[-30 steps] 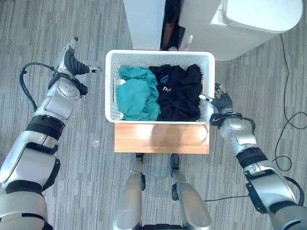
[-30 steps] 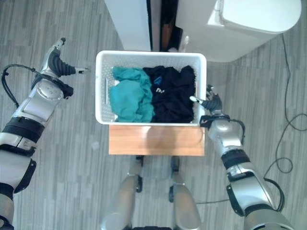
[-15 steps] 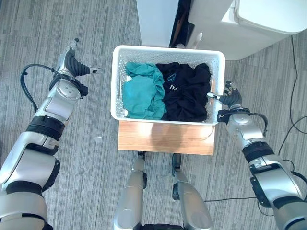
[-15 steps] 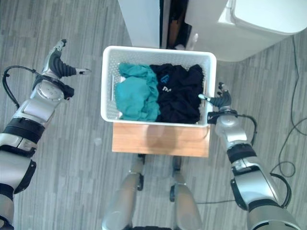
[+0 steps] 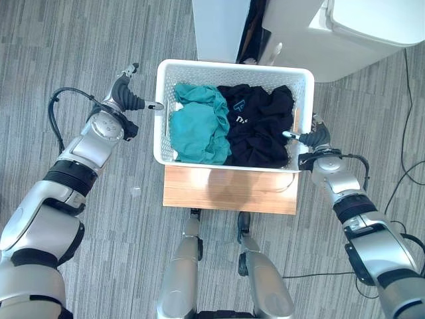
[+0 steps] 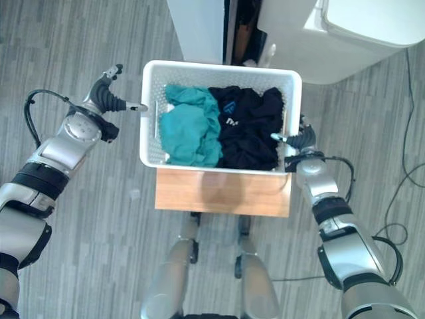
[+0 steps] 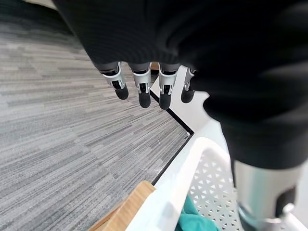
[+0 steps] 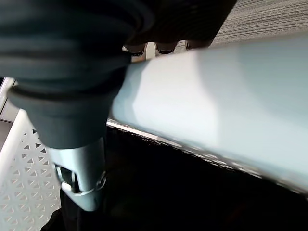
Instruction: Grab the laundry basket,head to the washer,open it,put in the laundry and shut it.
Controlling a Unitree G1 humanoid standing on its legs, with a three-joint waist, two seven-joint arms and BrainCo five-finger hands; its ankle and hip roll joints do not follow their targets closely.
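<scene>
Now right hand (image 5: 313,138) at basket (image 5: 234,68) rim, grip unclear

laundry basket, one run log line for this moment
stage: reaching for basket | basket: on wooden stand, teal and black clothes inside | left hand: open beside its left rim | right hand: at its right rim, grip unclear

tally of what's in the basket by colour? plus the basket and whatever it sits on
Teal garment: 1
Black garment: 1, as far as the pile shows
White laundry basket: 1
Wooden stand: 1
Total: 4
</scene>
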